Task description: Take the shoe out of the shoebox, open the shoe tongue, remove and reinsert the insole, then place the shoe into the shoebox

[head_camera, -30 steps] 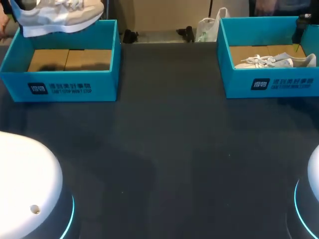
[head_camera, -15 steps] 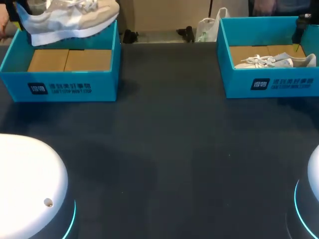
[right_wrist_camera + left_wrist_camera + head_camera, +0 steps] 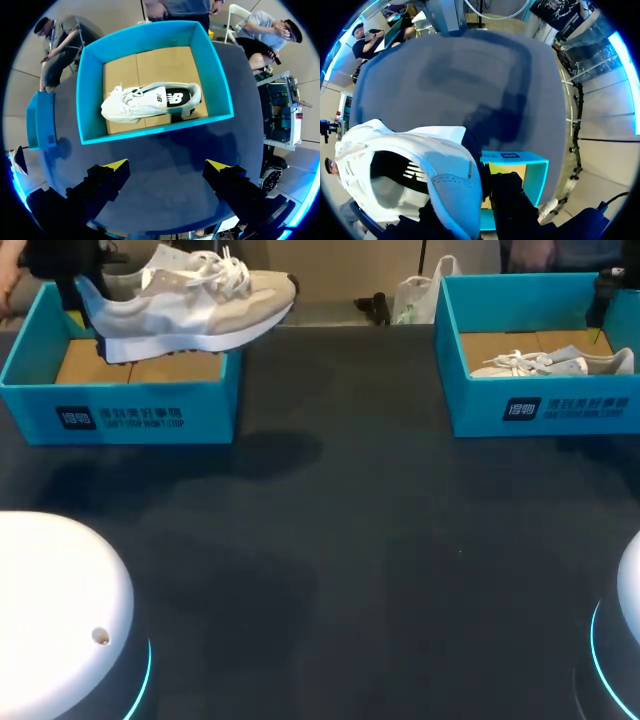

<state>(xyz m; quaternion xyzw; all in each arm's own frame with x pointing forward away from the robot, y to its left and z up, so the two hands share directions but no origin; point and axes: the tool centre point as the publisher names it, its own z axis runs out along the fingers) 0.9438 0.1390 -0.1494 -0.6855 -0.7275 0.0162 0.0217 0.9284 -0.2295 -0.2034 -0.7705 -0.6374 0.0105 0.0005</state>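
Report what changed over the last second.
The left gripper, shut on the shoe, carried it to the right from above the far left corner of the left box; its toe now juts past that box's right wall. Nothing was taken hold of or let go. Unchanged: both boxes, the other shoe in the right box, and the open right gripper above it.

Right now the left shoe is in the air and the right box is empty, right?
No. The left shoe is in the air, but the right box holds a white shoe, as the right wrist view shows.
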